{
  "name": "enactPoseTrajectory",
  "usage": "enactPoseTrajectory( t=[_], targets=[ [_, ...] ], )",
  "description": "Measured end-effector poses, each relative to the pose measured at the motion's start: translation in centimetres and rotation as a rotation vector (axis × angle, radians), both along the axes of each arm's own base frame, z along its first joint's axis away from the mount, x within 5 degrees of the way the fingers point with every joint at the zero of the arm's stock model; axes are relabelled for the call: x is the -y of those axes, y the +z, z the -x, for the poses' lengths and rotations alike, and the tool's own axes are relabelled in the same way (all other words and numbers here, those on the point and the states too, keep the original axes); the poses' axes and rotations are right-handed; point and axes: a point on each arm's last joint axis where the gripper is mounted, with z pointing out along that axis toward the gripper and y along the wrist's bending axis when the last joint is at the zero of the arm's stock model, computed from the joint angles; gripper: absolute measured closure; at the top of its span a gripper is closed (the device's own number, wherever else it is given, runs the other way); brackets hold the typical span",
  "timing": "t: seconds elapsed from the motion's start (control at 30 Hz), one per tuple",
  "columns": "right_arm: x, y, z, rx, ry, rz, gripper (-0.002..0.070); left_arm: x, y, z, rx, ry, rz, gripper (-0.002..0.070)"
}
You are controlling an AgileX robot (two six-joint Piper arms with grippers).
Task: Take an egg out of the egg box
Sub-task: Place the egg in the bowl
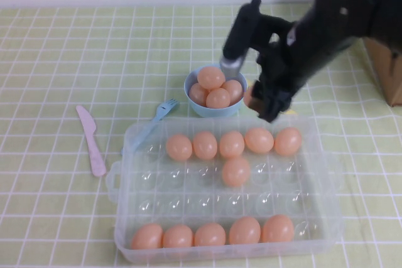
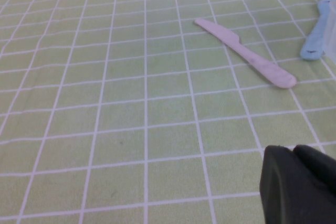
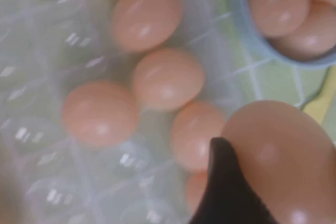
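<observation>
The egg box (image 1: 326, 174) is sitting at the near middle of the table. Behind it, the bowl (image 1: 193, 100) is standing, the right gripper (image 1: 264, 101) hanging just right of the bowl, clamping the egg (image 3: 283, 156). The knife (image 1: 92, 140) is lying left of the egg box, the fork (image 1: 154, 120) between them. The left gripper (image 2: 299, 187) is hovering at the table's near left corner.

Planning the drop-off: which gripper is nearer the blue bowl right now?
Right. The right gripper, holding an egg, hangs just beside the blue bowl, at the egg box's far edge. The left gripper is over bare tablecloth at the table's near left corner.
</observation>
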Motion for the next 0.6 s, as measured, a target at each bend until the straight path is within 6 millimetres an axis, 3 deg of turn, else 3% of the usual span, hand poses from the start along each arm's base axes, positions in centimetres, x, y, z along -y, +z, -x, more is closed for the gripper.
enactPoseTrajectory(
  t=[0.3,0.6],
  targets=[
    [-2.9,-2.3,-7.0,0.0,-0.182,-0.091,0.0314,0.0,0.0,0.0,0.0,0.0,0.0,0.068],
    [-2.5,-5.3,-11.5,0.001,-0.338,-0.161,0.0316,0.0,0.0,0.0,0.0,0.0,0.0,0.068]
  ],
)
